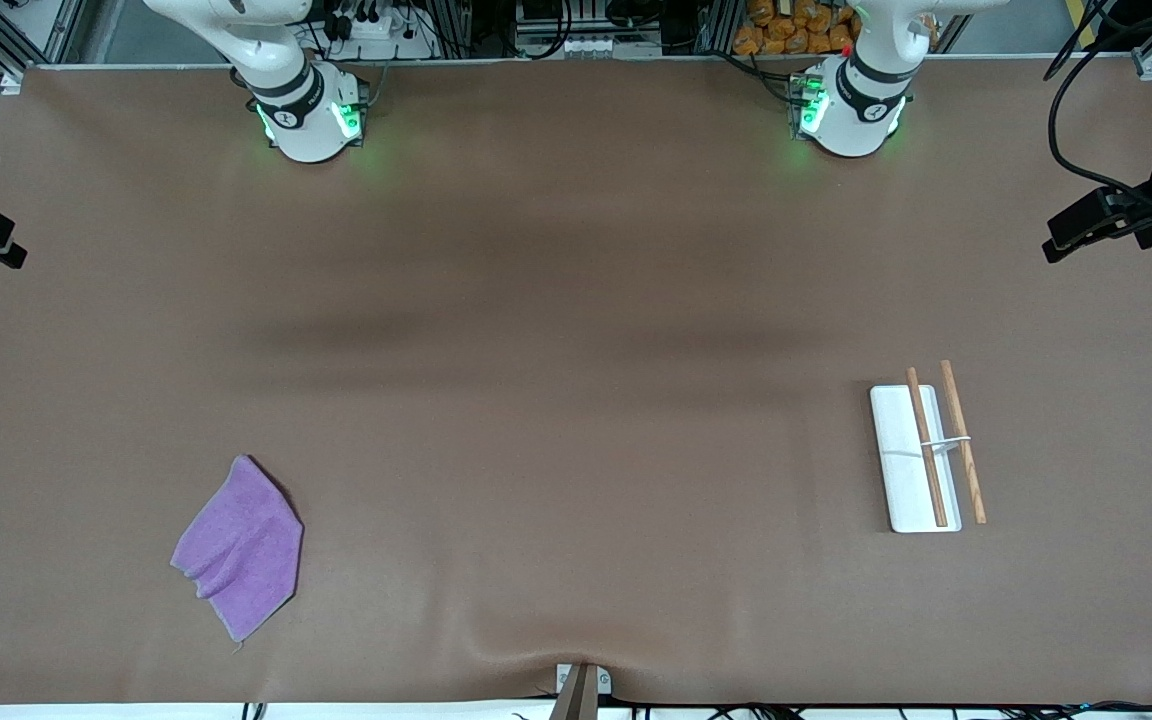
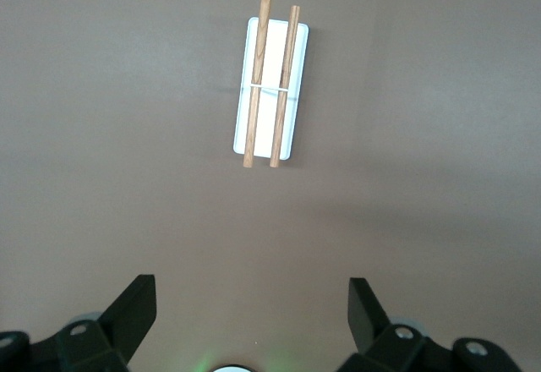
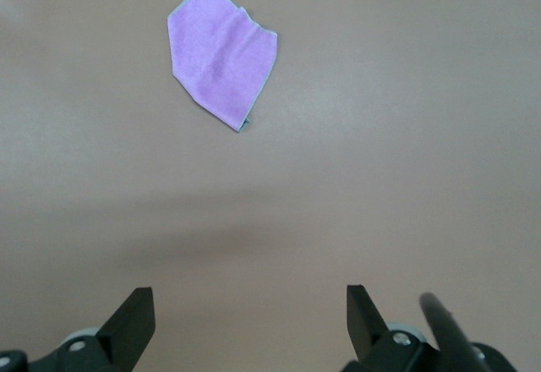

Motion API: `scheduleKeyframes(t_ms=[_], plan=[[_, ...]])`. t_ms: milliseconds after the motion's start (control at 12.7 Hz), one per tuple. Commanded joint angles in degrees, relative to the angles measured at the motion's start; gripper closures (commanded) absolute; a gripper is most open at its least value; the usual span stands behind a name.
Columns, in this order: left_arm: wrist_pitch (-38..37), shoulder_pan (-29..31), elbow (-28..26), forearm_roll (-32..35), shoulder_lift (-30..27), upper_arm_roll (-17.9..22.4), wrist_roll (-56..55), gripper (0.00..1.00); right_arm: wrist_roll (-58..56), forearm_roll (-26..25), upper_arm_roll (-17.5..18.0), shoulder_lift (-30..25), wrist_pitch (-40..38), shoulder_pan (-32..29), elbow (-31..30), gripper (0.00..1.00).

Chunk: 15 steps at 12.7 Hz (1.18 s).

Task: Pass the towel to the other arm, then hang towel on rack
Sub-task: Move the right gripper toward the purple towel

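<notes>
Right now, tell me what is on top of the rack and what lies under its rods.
Nothing hangs on the rack; its two wooden rods are bare. Under them lies its white base plate on the table. The towel lies apart, toward the right arm's end.

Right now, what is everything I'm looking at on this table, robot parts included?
towel: one, purple with a greyish edge, lying wrinkled on the table toward the right arm's end, nearer to the front camera than the rack.
rack: one, white base plate with two thin wooden rods joined by a white crosspiece, toward the left arm's end of the table.
table: one, covered in brown.
left gripper: one, black fingers wide apart, holding nothing, up high with the rack in its view; the arm waits.
right gripper: one, black fingers wide apart, holding nothing, up high with the towel in its view; the arm waits.
</notes>
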Motion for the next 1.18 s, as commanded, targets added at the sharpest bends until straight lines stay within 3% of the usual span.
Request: scheduleKeyframes(t_ms=[0,711,1105], plan=[[-1.05,-0.38,0.83,1.46,-0.27,0.22,0.92,0.0,-0.01,-0.07,0.07,-0.47,0.23,0.09,-0.47,0.0],[-1.14,-0.2,0.39,0.67,0.17,0.22,1.27,0.0,-0.1,-0.07,0.15,0.4,0.14,0.26,-0.91,0.0],[-1.14,-0.2,0.3,0.49,0.87,0.31,1.18,0.0,-0.01,-0.07,0.07,7.77,1.36,1.32,-0.13,0.0]])
